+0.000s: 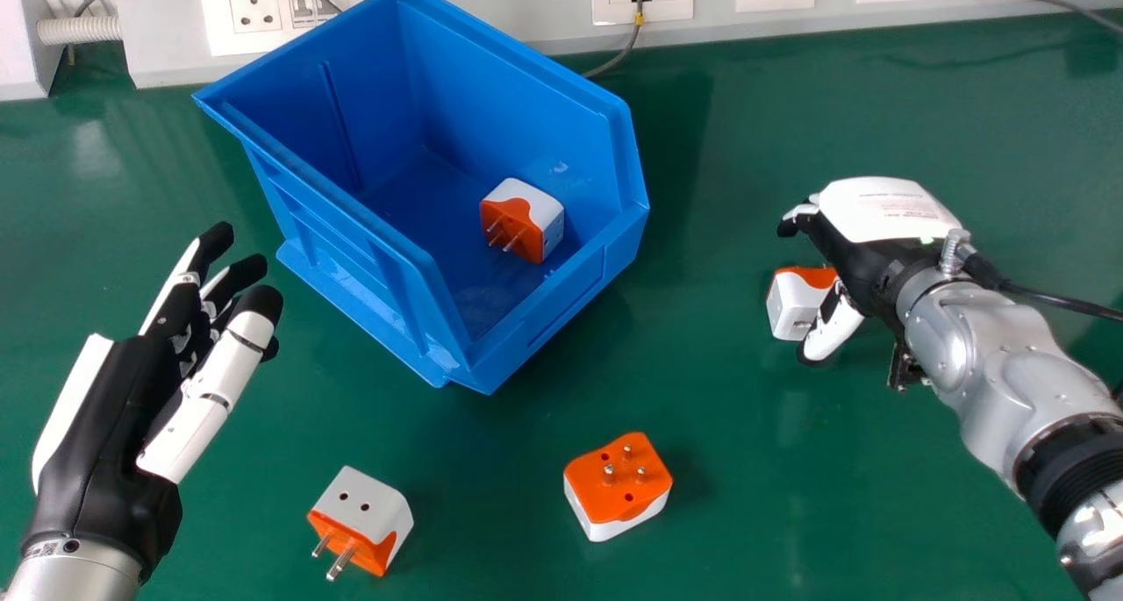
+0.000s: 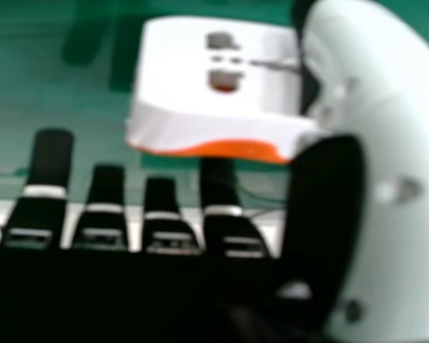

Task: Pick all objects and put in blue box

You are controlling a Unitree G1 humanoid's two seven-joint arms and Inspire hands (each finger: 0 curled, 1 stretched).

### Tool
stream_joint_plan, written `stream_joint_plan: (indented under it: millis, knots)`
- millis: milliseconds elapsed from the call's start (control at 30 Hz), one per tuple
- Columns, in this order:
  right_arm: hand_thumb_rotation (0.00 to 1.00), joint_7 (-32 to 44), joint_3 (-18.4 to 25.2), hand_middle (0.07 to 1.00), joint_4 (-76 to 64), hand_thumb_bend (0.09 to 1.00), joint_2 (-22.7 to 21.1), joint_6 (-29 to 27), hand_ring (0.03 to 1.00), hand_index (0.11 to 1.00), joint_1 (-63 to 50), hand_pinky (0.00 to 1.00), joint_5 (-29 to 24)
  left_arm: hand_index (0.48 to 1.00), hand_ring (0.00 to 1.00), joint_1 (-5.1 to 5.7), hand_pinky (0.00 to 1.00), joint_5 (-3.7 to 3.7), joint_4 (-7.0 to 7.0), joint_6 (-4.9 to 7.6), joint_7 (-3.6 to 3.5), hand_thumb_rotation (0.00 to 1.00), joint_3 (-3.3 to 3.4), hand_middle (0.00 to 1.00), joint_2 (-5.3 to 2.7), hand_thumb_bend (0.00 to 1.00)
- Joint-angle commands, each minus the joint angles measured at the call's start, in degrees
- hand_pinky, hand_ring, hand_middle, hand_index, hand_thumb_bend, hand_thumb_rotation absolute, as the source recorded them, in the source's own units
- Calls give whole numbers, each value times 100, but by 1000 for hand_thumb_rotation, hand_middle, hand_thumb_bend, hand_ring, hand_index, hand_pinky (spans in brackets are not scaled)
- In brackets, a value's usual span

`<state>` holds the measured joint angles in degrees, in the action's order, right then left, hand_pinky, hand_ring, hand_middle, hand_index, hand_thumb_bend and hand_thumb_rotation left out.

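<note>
Apparently resting on the table (image 1: 719, 496), in the gap between thumb (image 1: 833, 326) and fingers of the right hand (image 1: 886, 211): probably framed this way for a pinch across opposite sides of the flanked adapter (image 1: 788, 310). Placed well to the left of that hand, the blue box (image 1: 351, 276), likely central so as to be in reach of both arms, with the boxed adapter (image 1: 538, 224) already inside. Nearer the robot than the right hand and to its left, the pins-up adapter (image 1: 614, 497), probably steady on a flat face; farther left, near the left hand (image 1: 110, 434), the pronged adapter (image 1: 367, 503), with pins towards the robot.

Palm down at the right, wrist in line with a forearm slanting in from the near right corner; fingers extended, apart from the thumb. Cannot tell whether pressing on the adapter. Idle at lower left, fingers loosely straight and pointing away from the robot.
</note>
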<state>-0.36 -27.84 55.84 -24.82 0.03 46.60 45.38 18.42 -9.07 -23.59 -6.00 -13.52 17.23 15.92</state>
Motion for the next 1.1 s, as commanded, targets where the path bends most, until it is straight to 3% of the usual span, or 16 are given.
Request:
stream_joint_plan:
  millis: [0,33,333,700,1067]
  knots:
    - [8,-299,-57,697,23,489,-125,-158,614,735,235,469,73,965,912,28,833,-27,-207,-7,47,693,81,930,15,393]
    - [6,-377,-90,665,65,491,-135,-211,581,688,244,445,104,965,912,34,832,-29,-239,-28,54,693,81,930,13,394]
    - [2,-579,-305,569,307,497,-131,-432,496,569,337,407,271,964,910,76,829,-54,-349,-60,75,694,104,930,0,404]
    - [1,-336,-321,540,295,499,-122,-380,468,527,352,387,206,966,913,99,834,-255,-275,28,-111,699,182,932,36,421]
    - [0,-483,-285,514,209,501,-160,-383,454,486,260,399,197,972,923,170,850,-294,-435,-26,-127,702,211,939,16,444]
